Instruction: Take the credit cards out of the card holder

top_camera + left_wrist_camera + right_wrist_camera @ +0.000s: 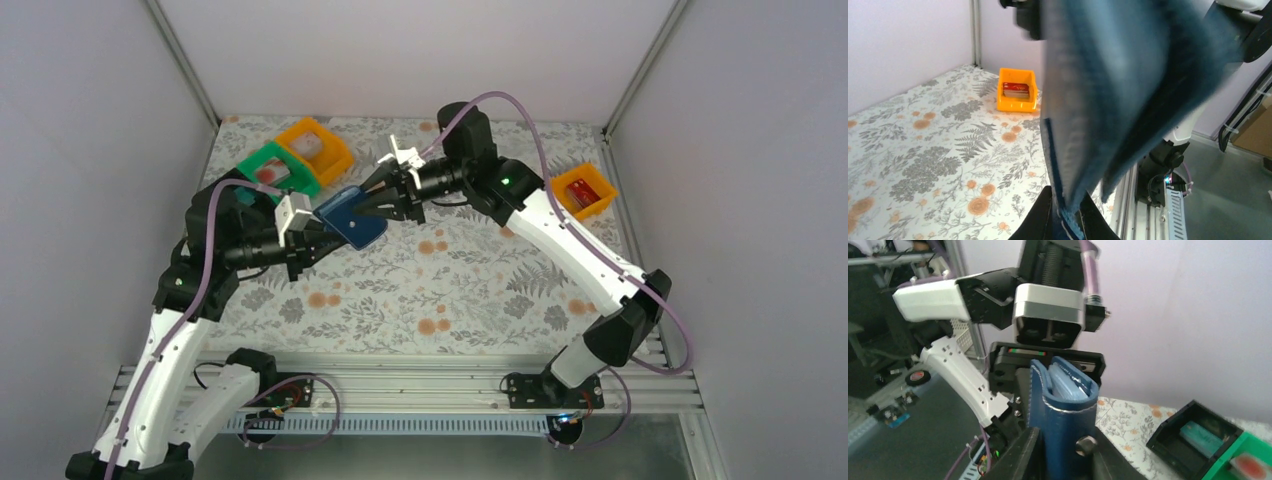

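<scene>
The card holder [352,218] hangs in the air over the back of the flower-patterned desk [450,300], between the two arms and touching nothing below it. It is a dark navy bifold. From the right wrist, its fold faces the camera and the lighter blue inner pockets [1065,382] gape a little at the far end. I cannot tell whether any card sits in those pockets.

The left tool [318,234] is pinched tight on one stitched edge of the holder, its two dark fingertips [1040,220] pressed close on either side. The right tool [368,205] comes from the opposite side and is opening around the folded spine, one finger on each face.

Behind the left arm, a green bin [290,180] holds a pale credit card [268,172] with a reddish blotch, and a near orange bin [332,150] just beside it holds something pale. A black bin [1168,440] touching the green one holds a teal flat item. A far orange bin [600,200] at the right edge of the desk holds a red flat item [1016,90].
</scene>
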Controlling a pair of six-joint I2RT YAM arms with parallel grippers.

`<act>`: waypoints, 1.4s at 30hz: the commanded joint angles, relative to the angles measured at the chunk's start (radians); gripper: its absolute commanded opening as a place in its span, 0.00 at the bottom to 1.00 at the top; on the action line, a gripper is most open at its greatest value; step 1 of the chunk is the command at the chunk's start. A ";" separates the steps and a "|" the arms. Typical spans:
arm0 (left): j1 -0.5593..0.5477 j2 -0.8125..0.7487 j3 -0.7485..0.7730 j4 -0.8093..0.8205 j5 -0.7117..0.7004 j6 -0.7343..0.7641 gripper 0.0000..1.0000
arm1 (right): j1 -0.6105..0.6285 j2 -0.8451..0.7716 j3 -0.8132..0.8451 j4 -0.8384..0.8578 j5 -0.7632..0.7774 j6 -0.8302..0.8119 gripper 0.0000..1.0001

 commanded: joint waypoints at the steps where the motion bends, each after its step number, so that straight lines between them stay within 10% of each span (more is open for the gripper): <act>1: 0.001 -0.030 -0.026 0.119 -0.018 -0.101 0.02 | 0.010 0.035 -0.034 0.048 0.102 0.006 0.35; 9: 0.033 -0.056 -0.109 0.092 -0.404 -0.166 0.02 | -0.001 0.019 -0.060 0.058 0.494 0.076 0.89; 17: 0.045 -0.055 -0.117 0.044 -0.785 -0.131 0.02 | 0.144 -0.016 -0.124 0.166 0.828 0.074 0.88; 32: 0.045 -0.073 -0.115 0.054 -0.648 -0.127 0.02 | 0.249 0.139 -0.078 0.289 1.226 0.212 0.84; 42: 0.044 -0.080 -0.118 0.065 -0.545 -0.079 0.02 | 0.175 0.014 -0.183 0.269 1.046 0.175 0.71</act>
